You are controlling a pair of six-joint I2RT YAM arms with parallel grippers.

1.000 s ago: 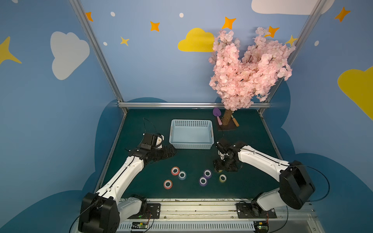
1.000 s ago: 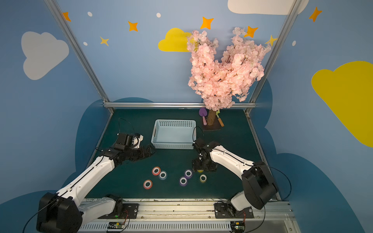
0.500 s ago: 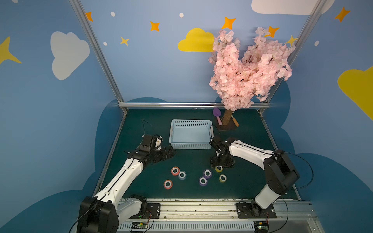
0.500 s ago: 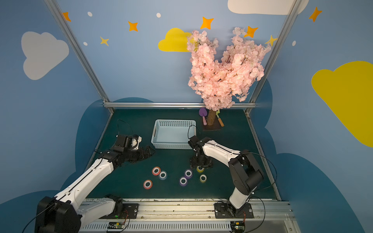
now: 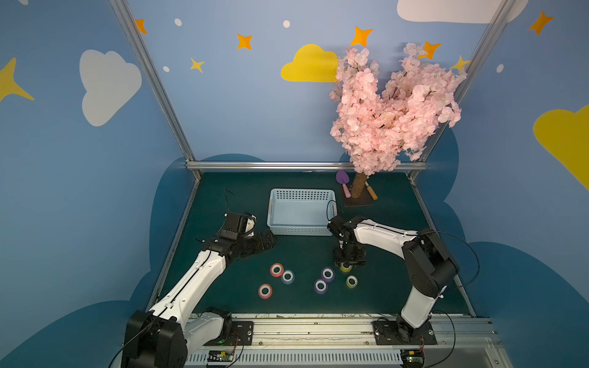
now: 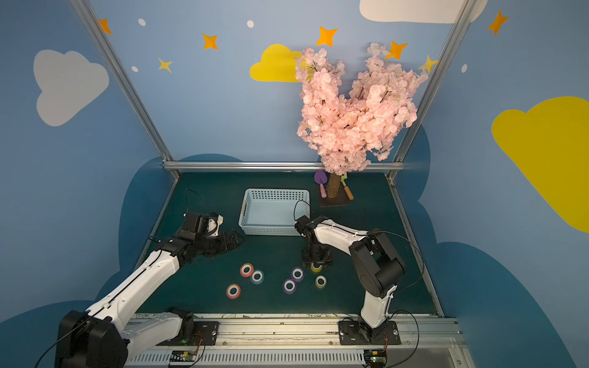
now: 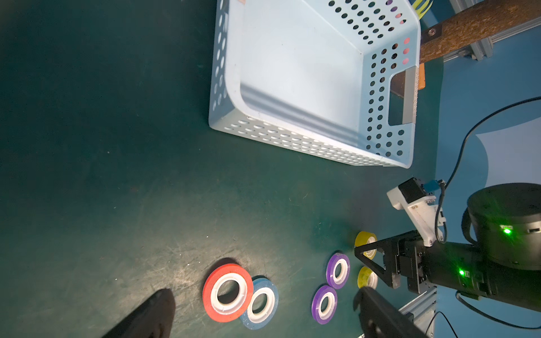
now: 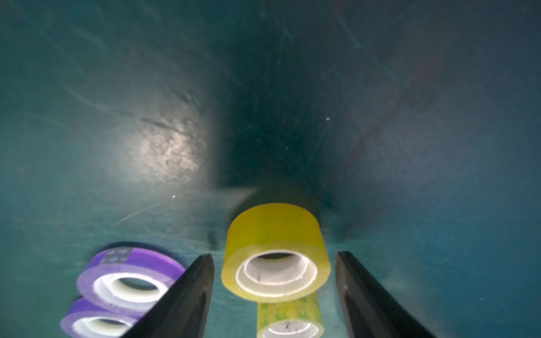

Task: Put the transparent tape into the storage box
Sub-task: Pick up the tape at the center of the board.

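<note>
In both top views the transparent tape (image 5: pixel 345 268) (image 6: pixel 316 268) is seen flat on the green mat (image 5: pixel 302 255), beneath the right gripper (image 5: pixel 349 260); the storage box (image 5: pixel 301 230) is found at 11 o'clock. In the right wrist view the transparent tape (image 8: pixel 275 234) is flanked by parted jaws, gaps left on both sides, nothing grasped. In the left wrist view the left gripper (image 7: pixel 260 294) is shown spread wide, empty.

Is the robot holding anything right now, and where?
Nothing yet. The right gripper has its fingers either side of the yellow tape, not quite touching; the left gripper is open and empty.
</note>
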